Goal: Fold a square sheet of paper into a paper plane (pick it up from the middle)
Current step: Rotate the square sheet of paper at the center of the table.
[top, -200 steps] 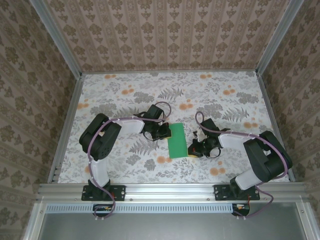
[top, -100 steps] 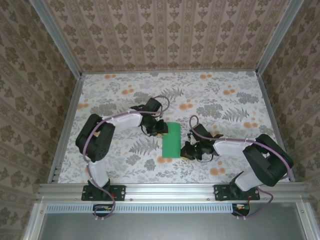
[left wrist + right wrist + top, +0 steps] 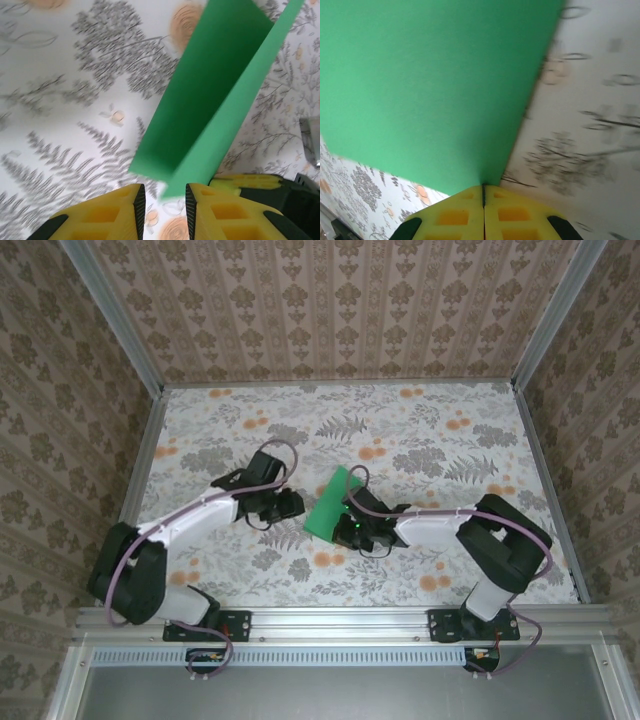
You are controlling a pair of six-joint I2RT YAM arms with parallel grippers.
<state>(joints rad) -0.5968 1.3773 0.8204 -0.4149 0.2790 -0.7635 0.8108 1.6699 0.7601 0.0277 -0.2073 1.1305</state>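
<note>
Left tool (image 3: 163, 194) backed off; right wrist view reveals right tool (image 3: 483, 190) pinching paper (image 3: 430, 85).

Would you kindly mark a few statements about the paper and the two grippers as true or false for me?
1. The right gripper is shut on the green sheet of paper. True.
2. The left gripper is clamped on the paper. False: its jaws stand parted at the paper's near corner, not pinching it.
3. The paper lies flat and unfolded. False: it is folded, its two layers spread in a V.
4. The table bears a leaf and flower print. True.
</note>
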